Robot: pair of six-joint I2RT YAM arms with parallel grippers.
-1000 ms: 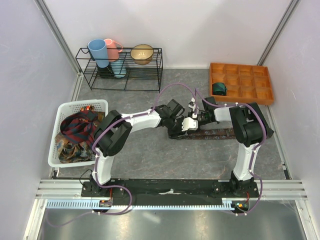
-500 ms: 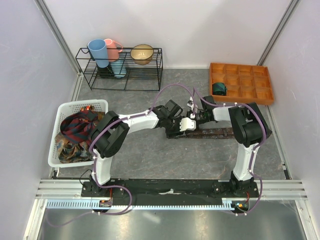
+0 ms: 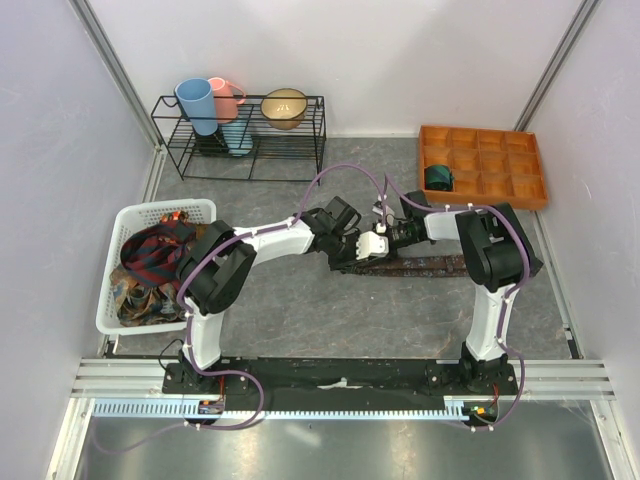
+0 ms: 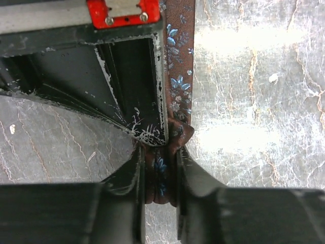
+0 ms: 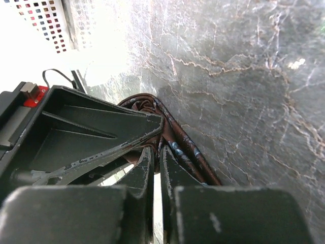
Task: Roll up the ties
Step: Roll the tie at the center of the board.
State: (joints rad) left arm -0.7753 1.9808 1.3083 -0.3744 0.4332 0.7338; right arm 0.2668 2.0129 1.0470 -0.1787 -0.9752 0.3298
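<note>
At the middle of the worktop point(image 3: 300, 320), nose to nose: two arms over a maroon tie point(image 4: 179, 76) sprigged with small blue flowers. Left tool point(image 4: 161, 185) clenched on the tie's rolled end, one dark finger point(image 4: 129, 178) pressed to either side of the little coil. Right tool point(image 5: 157, 173) closed up tight directly opposite, a bare sliver of light between its fingers and no cloth visibly caught there, the coil bunched just past its tips and against the left tool's black body. Unrolled remainder of the tie laid flat on the grey marbled surface, stretching away to the right beneath the right arm. At the left edge, a white basket point(image 3: 112, 300) heaped with more ties point(image 3: 150, 262), red-navy plaid uppermost. At the far right, an orange compartment tray point(image 3: 485, 203) with a rolled teal tie point(image 3: 437, 178) in one of its left-hand cells. Against the back wall, a black wire rack point(image 3: 290, 150) carrying a blue cup point(image 3: 197, 103), a pink cup point(image 3: 230, 98) and an amber bowl point(image 3: 285, 107).
</note>
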